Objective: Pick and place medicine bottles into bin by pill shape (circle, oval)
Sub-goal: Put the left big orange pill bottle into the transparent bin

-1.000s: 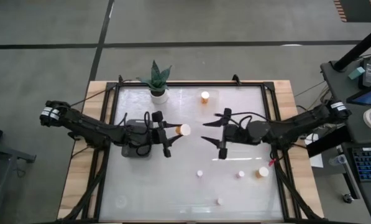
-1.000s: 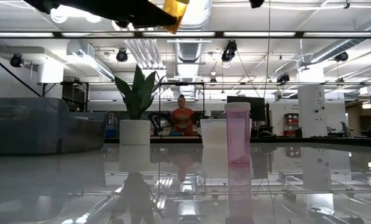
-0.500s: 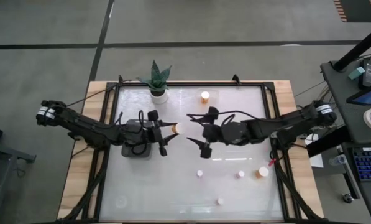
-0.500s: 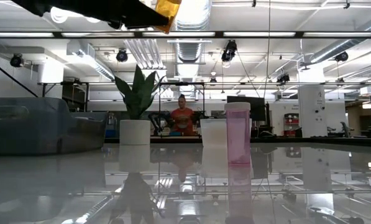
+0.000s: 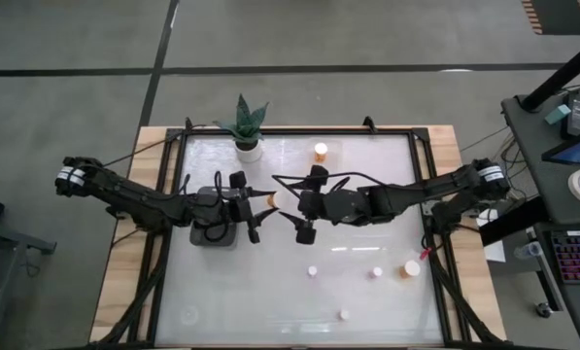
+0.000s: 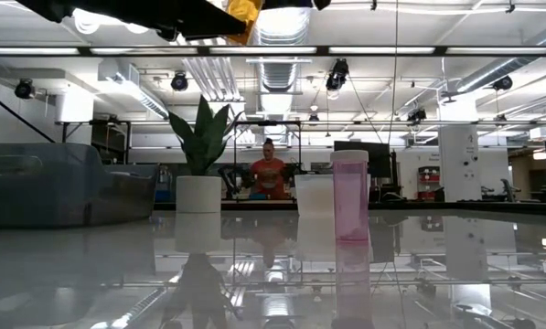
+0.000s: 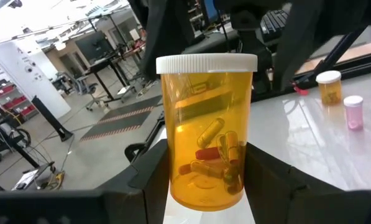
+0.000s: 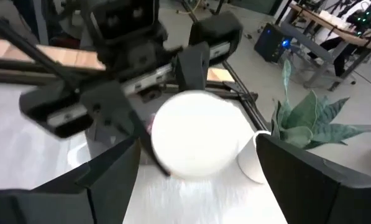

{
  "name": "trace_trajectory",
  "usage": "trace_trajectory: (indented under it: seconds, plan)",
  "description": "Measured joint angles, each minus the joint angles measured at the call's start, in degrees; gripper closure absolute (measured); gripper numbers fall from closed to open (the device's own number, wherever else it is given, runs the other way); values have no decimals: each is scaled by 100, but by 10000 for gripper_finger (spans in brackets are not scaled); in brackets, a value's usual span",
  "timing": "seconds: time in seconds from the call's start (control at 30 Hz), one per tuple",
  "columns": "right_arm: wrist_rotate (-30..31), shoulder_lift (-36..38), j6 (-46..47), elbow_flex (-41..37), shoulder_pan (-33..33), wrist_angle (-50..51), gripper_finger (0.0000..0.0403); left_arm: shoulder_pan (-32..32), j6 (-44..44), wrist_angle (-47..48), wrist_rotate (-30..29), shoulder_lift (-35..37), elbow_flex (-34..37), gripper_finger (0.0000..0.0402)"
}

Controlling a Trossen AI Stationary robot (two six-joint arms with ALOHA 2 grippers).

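An orange medicine bottle (image 7: pixel 206 130) is held clamped in the left gripper (image 5: pixel 254 206), raised off the desk (image 5: pixel 367 292) over its left-centre, just beside the dark bin (image 5: pixel 212 236). In the left wrist view the fingers (image 7: pixel 149 178) are seen pressed against the lower body on both sides, the white cap (image 7: pixel 206 63) left free; oblong capsules are visible through the wall, so an oval sort is judged likely. The right gripper (image 5: pixel 304 204) is positioned at the cap end, its jaws spread apart on either side of the cap without contact being visible. A handover between arms is judged to be in hand. The bottle is expected to be light and rigid, with a smooth, somewhat slippery plastic wall; loose contents may shift when it is tilted. A hold across the ribbed cap or the upper body just under it is judged safest, since the lower body is occupied. Other bottles are noted standing well apart: one orange at the far edge (image 5: pixel 321 151), one orange (image 5: pixel 411 268) and three small ones (image 5: pixel 312 271) toward the near right. A potted plant (image 5: pixel 247 131) is noted at the far side.
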State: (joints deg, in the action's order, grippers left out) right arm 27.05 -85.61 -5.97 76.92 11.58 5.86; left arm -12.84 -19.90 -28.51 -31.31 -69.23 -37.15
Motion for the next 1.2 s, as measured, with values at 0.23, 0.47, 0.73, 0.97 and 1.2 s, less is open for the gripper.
trace_trajectory:
  seconds: [0.23, 0.47, 0.73, 0.97, 1.2]
  plan:
    - [-8, 23, 43, -4, -89, -58, 94, 0, 2, -61, -6, 0, 0, 249]
    - [-19, 21, 43, -16, -85, -64, 94, 0, 2, -228, 24, 0, -6, 249]
    - [-65, -31, 42, -17, -85, -381, 94, 0, 2, -254, 24, 0, 2, 249]
    - [-171, -185, -108, -26, -85, -575, 94, 0, 2, -252, 20, 0, 2, 249]
    - [-153, -161, -84, -26, -85, -620, 94, 0, 2, -247, 15, 0, 2, 249]
